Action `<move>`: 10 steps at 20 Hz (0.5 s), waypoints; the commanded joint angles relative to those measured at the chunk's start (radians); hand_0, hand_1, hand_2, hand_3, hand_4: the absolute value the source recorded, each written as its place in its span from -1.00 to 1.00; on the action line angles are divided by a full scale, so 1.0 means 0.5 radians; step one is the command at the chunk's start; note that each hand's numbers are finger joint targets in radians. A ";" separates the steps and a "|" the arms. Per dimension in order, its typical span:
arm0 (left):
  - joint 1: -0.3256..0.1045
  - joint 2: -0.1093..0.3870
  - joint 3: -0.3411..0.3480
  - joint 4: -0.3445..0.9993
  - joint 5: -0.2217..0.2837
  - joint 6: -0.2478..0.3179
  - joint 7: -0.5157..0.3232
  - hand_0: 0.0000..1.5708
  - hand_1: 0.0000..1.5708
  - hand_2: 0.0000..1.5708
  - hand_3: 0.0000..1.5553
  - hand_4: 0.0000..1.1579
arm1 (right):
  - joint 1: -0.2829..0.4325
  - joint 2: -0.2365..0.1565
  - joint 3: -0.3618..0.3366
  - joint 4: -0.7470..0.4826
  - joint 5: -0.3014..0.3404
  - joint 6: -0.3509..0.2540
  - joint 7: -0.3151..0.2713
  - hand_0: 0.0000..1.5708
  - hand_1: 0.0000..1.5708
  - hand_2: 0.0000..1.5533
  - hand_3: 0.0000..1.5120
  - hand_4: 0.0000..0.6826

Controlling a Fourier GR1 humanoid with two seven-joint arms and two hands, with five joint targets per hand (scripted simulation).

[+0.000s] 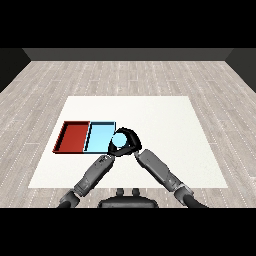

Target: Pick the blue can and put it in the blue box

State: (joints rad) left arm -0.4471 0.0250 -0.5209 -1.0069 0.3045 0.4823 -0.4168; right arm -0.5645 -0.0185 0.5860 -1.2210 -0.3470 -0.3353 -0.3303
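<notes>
The white surface (165, 150) sits on a pale plank floor (125, 75), with a dark wall behind. On its left part lie two trays touching side by side: the red tray (73, 136) on the outside and the light blue tray (100, 138) next to it, nearer the middle. Nothing else stands around them.

Both grey forearms reach in from below and meet just at the blue tray's right edge. The right forearm (159, 170) slants up and to the left; the left forearm (96, 172) slants up and to the right.

The right hand (131, 140) is curled round the blue can (120, 141), whose pale round top faces up, held at the right rim of the blue tray, partly over it. The left hand (113, 152) is tucked beneath the can, and I cannot tell how its fingers stand.
</notes>
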 commanded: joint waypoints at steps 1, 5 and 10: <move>-0.048 -0.026 0.103 0.017 0.009 -0.039 0.119 1.00 1.00 0.97 0.89 0.13 | 0.035 0.035 -0.028 -0.052 -0.143 0.079 -0.017 0.59 0.59 0.67 0.61 -0.20; -0.053 -0.048 0.054 0.100 0.076 -0.059 -0.004 1.00 1.00 0.93 0.86 0.90 | 0.044 0.036 -0.076 -0.057 -0.031 0.060 0.088 -1.00 -1.00 -1.00 -1.00 -1.00; -0.032 -0.049 -0.012 0.061 0.095 -0.003 0.006 1.00 1.00 0.93 0.87 0.94 | -0.062 0.036 -0.050 0.045 -0.113 0.041 0.008 -1.00 -1.00 -1.00 -1.00 -1.00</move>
State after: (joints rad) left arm -0.4628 0.0070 -0.5066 -0.9504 0.3511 0.4515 -0.4388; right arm -0.5657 -0.0057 0.5450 -1.2120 -0.3766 -0.3013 -0.3140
